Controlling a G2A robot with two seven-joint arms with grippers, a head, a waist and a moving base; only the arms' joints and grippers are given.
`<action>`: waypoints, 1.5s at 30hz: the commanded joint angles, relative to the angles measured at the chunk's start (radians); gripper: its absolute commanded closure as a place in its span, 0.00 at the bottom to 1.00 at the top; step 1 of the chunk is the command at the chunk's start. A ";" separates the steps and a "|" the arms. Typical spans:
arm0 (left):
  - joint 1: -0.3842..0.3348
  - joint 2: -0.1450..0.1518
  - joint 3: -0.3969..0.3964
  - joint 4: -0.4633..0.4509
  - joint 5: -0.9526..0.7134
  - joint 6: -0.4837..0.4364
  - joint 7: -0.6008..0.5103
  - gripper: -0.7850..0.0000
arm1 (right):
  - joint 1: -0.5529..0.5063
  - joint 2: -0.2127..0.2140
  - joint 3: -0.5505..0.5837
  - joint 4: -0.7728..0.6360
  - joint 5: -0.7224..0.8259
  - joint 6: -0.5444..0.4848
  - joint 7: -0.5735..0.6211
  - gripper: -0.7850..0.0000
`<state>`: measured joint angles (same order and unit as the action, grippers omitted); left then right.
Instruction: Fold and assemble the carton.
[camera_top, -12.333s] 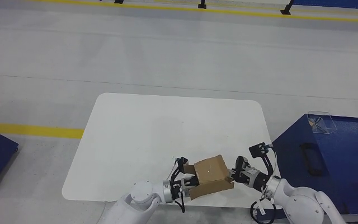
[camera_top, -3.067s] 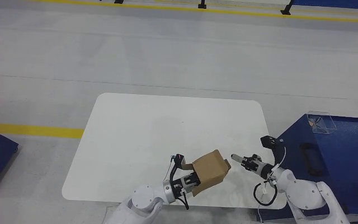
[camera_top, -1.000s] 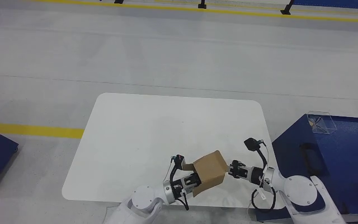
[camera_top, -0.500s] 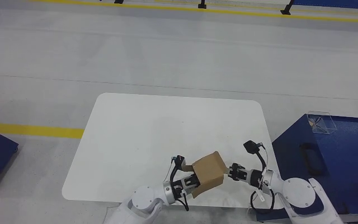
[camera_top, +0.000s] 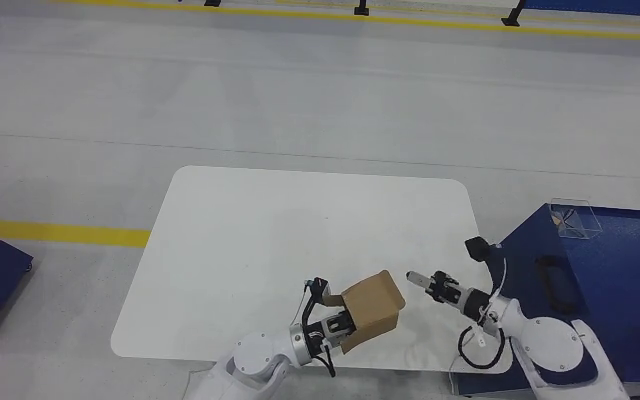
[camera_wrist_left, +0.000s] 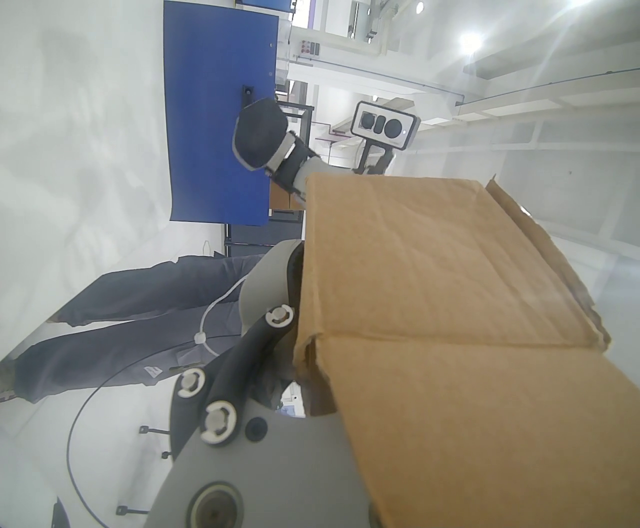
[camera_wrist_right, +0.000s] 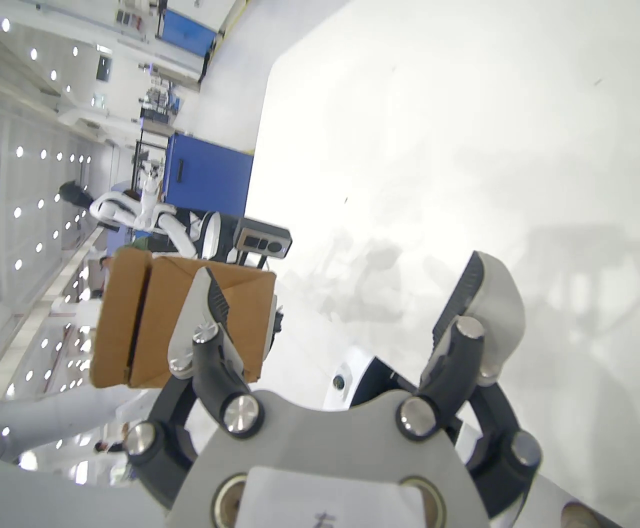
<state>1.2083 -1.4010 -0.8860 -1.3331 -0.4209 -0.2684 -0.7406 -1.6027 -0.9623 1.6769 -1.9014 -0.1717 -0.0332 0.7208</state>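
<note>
The brown carton (camera_top: 372, 302) is held tilted just above the table's near edge, with its flaps folded shut on the side seen in the right wrist view (camera_wrist_right: 145, 320). My left gripper (camera_top: 338, 323) is shut on the carton's left wall; one dark finger (camera_wrist_left: 252, 345) shows against the cardboard (camera_wrist_left: 450, 325), the other is hidden behind it. My right gripper (camera_top: 415, 278) hovers a short way right of the carton, apart from it, open with nothing between its fingers (camera_wrist_right: 345, 300).
The white table (camera_top: 260, 250) stretches wide behind and left of the carton. A blue cabinet (camera_top: 570, 275) stands off the table's right edge with a clear plastic box (camera_top: 572, 216) on top.
My right gripper has drawn back to the right, off the carton's right side, which it was touching half a second ago. The left gripper still holds the carton in about the same place.
</note>
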 joint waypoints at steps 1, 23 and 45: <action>-0.002 0.001 -0.002 -0.001 0.005 0.002 -0.001 1.00 | -0.049 -0.003 0.048 -0.036 -0.090 0.032 -0.166 0.00; -0.011 0.002 -0.008 -0.011 0.012 -0.006 0.003 1.00 | -0.204 -0.026 0.187 -0.125 -0.052 0.073 -0.460 0.00; 0.196 -0.159 0.139 -0.490 -0.758 0.520 1.511 1.00 | -0.204 -0.026 0.187 -0.125 -0.052 0.073 -0.460 0.00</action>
<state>1.3995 -1.5514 -0.7540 -1.8193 -1.1414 0.3025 0.7135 -1.8066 -0.9883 1.8638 -2.0260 -0.2240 0.0396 0.2605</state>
